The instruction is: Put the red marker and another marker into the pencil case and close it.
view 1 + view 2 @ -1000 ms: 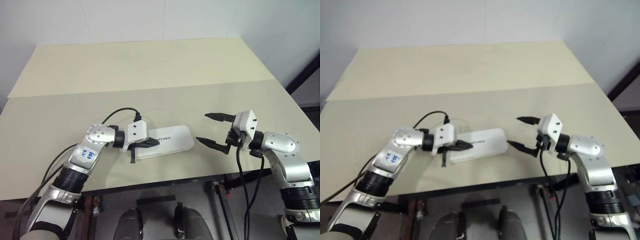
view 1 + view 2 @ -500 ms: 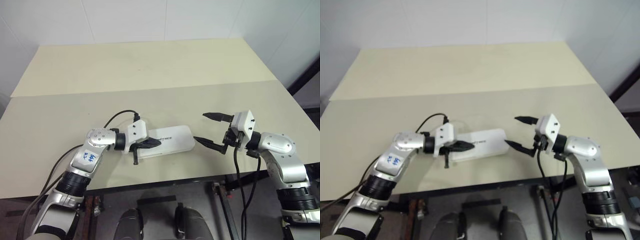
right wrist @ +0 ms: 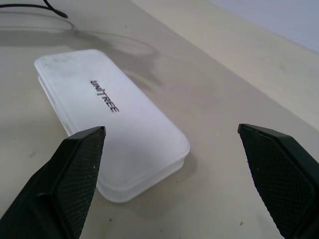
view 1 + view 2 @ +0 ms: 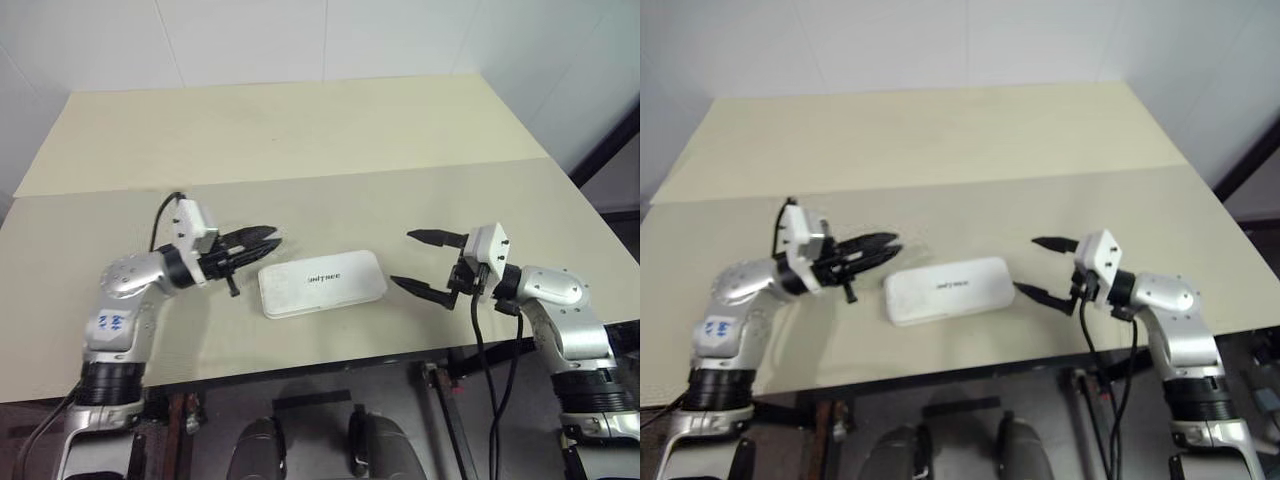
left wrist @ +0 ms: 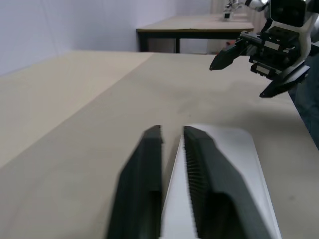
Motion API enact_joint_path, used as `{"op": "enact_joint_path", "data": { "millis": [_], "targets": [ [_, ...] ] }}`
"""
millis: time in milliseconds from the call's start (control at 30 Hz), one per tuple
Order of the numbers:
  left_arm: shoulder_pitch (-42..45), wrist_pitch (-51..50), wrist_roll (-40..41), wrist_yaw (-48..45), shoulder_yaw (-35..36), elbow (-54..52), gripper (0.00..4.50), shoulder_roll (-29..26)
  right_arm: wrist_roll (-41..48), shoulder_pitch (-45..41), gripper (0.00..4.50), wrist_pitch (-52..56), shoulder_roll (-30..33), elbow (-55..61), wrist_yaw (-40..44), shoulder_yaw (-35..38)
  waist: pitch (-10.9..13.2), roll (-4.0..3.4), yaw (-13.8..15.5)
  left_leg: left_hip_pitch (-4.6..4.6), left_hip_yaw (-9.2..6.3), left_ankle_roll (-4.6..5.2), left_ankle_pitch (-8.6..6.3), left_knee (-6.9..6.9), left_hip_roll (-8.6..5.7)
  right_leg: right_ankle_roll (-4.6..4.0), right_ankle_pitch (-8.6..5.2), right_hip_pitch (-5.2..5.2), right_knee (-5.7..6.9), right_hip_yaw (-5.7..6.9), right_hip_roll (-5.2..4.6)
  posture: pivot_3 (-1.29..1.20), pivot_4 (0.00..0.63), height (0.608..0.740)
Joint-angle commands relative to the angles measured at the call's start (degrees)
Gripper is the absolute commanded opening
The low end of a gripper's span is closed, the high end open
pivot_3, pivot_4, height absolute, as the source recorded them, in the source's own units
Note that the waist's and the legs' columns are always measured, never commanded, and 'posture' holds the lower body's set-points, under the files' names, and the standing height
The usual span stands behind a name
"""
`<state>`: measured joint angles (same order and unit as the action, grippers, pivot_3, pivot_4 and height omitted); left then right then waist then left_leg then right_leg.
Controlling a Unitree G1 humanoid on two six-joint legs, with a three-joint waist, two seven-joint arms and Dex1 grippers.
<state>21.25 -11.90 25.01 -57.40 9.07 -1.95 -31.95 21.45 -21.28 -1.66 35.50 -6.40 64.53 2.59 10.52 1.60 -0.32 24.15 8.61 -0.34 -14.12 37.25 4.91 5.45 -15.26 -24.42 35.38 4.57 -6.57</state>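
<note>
So the pencil case is sitting flat near the front edge of the table, lid down and fully closed, with the dark UNITREE lettering facing up. No markers to be seen anywhere on the tabletop.

Right gripper hangs just off the case's right end, not touching it, pointing in toward it with the two black fingers spread wide and nothing between them. From its wrist camera you can see the case lying between those fingers, a bit further out.

Left gripper is up off the table by the case's left far corner, aimed roughly level toward the right. Its fingers are only slightly parted, a narrow slit between them, and they're holding nothing. In that wrist view the white case is right under and past the fingertips, with the right gripper visible beyond it.

Further back the table has a seam running across, then a bare stretch up to the white wall.
</note>
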Motion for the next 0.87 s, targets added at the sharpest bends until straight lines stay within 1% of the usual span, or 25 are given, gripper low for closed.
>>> {"op": "enact_joint_path", "data": {
  "millis": [33, 133, 233, 367, 433, 533, 633, 867],
  "targets": [
    [-2.59, 1.01, 2.49, -2.19, 2.75, -3.35, 2.31, -2.72, 1.22, -1.11, 4.50, -2.74, 0.81, -1.23, 2.26, 1.85, 0.01, -0.01, -0.01, 0.00, 0.01, 0.00, 0.00, -0.01, 0.00, 0.00, 0.00, 0.00, -0.01, 0.00, -0.01, 0.00, 0.150, 0.740],
    [-4.05, 1.54, 3.04, -3.15, 4.05, -3.54, 3.32, -4.40, 2.27, -0.87, 4.50, -3.70, 1.41, -2.84, 4.04, 3.09, 0.00, -0.01, 0.22, 0.01, -0.01, -0.01, -0.01, -0.02, 0.00, -0.01, 0.00, -0.01, -0.02, 0.01, -0.01, 0.00, 0.150, 0.740],
    [-5.29, 1.32, 3.98, -3.67, 5.02, -4.56, 4.45, -5.53, 3.06, -0.38, 4.50, -4.53, 2.50, -4.01, 5.82, 4.31, 0.00, -0.01, 0.21, 0.02, 0.00, -0.01, -0.01, -0.01, 0.00, -0.01, -0.01, -0.01, -0.03, 0.01, -0.03, 0.00, 0.150, 0.740],
    [-7.03, -0.03, 5.21, -3.77, 6.07, -7.24, 4.48, -6.86, 3.83, -1.95, 4.50, -5.29, 4.12, -7.14, 8.69, 5.74, 0.01, -0.01, 0.06, 0.00, 0.00, -0.02, -0.02, -0.05, 0.00, -0.01, -0.01, -0.01, -0.04, 0.00, -0.02, 0.00, 0.150, 0.740],
    [-7.96, -0.84, 5.78, -3.55, 6.46, -8.89, 4.48, -7.48, 4.34, -4.04, 4.50, -5.49, 4.77, -9.67, 10.03, 6.43, 0.01, -0.02, -0.04, 0.00, 0.01, -0.03, -0.02, -0.06, 0.02, -0.02, -0.01, -0.02, -0.04, 0.00, -0.01, 0.00, 0.150, 0.740],
    [-10.45, -2.04, 6.92, -3.33, 7.29, -11.36, 4.48, -8.38, 3.12, -8.22, 4.50, -5.78, 5.53, -12.89, 12.19, 5.36, 0.03, -0.05, -0.73, -0.02, 0.05, -0.05, -0.01, -0.06, 0.03, -0.02, -0.01, -0.04, -0.02, -0.03, -0.01, 0.00, 0.150, 0.740],
    [-11.69, -1.73, 6.83, -3.07, 7.77, -11.91, 4.48, -8.46, 2.37, -9.97, 4.50, -4.47, 5.23, -11.77, 12.02, 4.16, 0.03, -0.05, -1.24, -0.04, 0.04, -0.09, 0.01, -0.11, 0.04, -0.05, -0.02, -0.04, -0.02, -0.03, -0.01, 0.00, 0.150, 0.740],
    [-12.24, -1.03, 5.85, -2.29, 6.89, -12.22, 4.48, -8.60, 2.43, -9.74, 4.50, -1.31, 4.57, -7.42, 9.65, 3.87, 0.03, -0.06, -1.19, -0.01, 0.03, -0.16, 0.01, -0.12, 0.06, -0.11, -0.06, -0.06, -0.05, 0.01, 0.00, 0.00, 0.150, 0.740]
  ]
}}
